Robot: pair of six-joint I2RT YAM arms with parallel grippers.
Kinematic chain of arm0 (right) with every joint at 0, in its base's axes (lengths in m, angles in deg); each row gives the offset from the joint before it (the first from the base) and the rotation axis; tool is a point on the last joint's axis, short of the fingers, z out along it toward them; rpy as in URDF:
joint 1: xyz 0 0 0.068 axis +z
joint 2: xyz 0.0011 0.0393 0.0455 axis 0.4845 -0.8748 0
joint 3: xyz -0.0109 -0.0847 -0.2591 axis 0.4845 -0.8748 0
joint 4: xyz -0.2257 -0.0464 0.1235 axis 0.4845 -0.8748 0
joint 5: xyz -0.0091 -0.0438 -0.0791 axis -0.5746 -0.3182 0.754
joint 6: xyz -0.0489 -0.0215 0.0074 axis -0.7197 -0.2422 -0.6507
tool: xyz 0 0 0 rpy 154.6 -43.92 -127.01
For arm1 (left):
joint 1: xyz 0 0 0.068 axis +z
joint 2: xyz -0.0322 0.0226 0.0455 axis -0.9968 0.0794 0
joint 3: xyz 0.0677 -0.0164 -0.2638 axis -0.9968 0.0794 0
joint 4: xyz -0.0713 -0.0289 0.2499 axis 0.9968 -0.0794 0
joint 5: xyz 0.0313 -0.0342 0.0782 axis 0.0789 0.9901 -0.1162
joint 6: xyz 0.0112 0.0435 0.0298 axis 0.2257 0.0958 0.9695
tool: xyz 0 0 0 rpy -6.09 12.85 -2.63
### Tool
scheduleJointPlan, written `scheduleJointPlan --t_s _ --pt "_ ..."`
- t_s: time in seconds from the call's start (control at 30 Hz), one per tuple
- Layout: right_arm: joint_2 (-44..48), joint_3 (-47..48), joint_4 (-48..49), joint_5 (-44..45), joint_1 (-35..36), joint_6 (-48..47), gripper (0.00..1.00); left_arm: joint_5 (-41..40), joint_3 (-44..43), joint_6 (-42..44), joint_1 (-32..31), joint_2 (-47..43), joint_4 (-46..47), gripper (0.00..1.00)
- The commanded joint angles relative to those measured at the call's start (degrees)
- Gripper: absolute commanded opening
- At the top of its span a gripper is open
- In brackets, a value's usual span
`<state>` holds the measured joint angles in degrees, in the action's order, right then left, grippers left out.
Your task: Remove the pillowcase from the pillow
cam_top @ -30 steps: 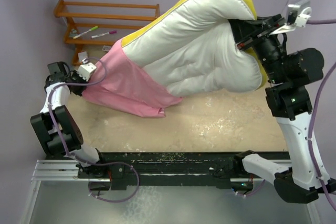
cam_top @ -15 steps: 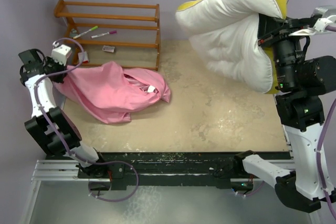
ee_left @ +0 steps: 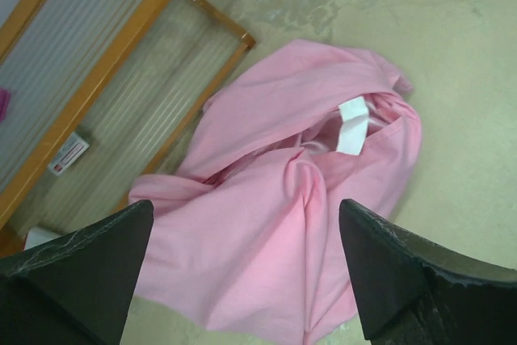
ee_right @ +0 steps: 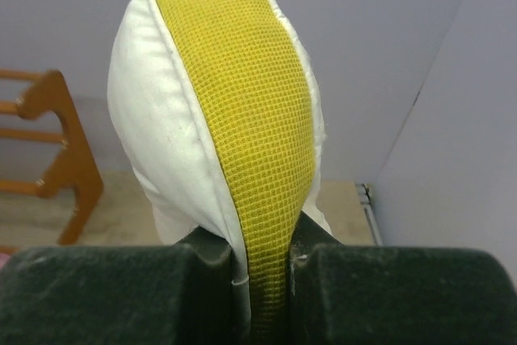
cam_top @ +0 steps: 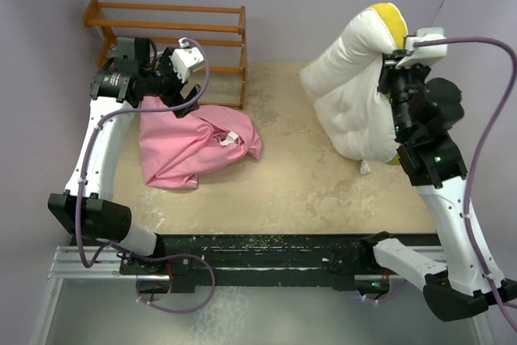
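Now we are pinching the pillow (ee_right: 178,143) in our right gripper (ee_right: 262,258); our left gripper (ee_left: 246,208) is gaping wide over the pillowcase (ee_left: 275,111).

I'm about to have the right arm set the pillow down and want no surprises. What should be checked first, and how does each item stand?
1. Matte pink pillowcase fully off the plump cream-white quilted pillow: ok.
2. Left hand open, above the pillowcase, holding nothing: ok.
3. Right hand shut on the pillow's yellow-green edge band: ok.
4. Pillow's lower end resting on the beige table: cannot tell.
5. Pillowcase clear of the wooden rack: cannot tell.
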<state>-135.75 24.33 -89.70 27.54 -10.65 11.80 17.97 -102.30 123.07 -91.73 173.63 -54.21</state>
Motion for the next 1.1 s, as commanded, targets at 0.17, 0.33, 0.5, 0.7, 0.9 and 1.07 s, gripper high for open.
scheduleJointPlan --t_s 0.17,0.33,0.5,0.7,0.9,1.07 --pt "-0.99 -1.06 10.84 5.16 0.13 -10.14 0.00 -4.86 -3.09 -1.19 6.31 -1.78 -2.91 0.99" --pt "-3.92 -3.85 8.53 -8.80 3.76 -2.38 0.00 -2.38 4.52 -3.41 12.86 -5.45 3.29 0.99" --pt "-7.03 -17.99 16.20 -30.15 11.13 16.46 0.19 -2.50 15.42 -11.73 13.93 -12.76 16.58 0.99" --pt "-11.26 -40.61 35.49 -34.74 15.70 34.47 0.40 1.43 20.67 -17.05 13.93 -12.45 18.72 0.99" --pt "-10.13 -38.83 23.72 -24.16 15.42 35.77 0.99 -0.88 30.83 -17.94 13.89 -12.94 25.19 0.99" --pt "-5.76 -35.74 21.66 -19.78 12.74 33.87 1.00 -3.24 38.50 -20.76 13.93 -13.65 34.69 0.99"
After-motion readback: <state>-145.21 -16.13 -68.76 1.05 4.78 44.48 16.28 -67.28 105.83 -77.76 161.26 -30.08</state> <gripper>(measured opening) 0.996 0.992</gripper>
